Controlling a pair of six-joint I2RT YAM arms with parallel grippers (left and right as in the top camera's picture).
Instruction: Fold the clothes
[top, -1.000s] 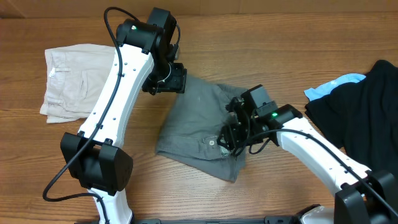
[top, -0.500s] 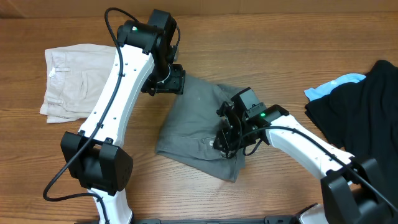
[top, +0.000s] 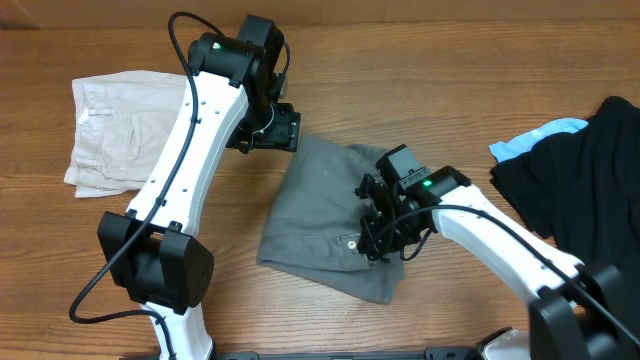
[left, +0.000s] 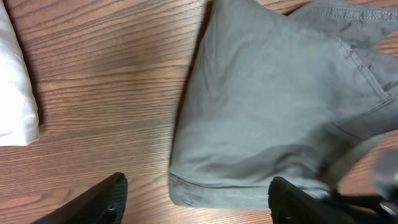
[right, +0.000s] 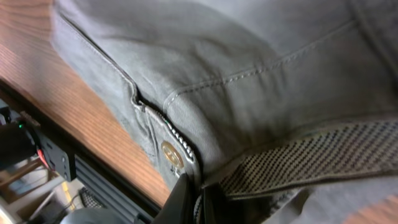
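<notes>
Tabletop (top: 420, 70); shorts (top: 315, 200) partly under right tool (top: 374, 244)

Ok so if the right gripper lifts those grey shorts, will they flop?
Probably floppy: the grey shorts lie creased and folded over. Likely light, since the cloth looks thin. Pinched beside the button, the rest would hang and drag.

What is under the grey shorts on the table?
Bare wooden table shows all around the grey shorts, which are partly held up off it by the right gripper. Anything beneath their middle is covered by the fabric and cannot be seen.
</notes>
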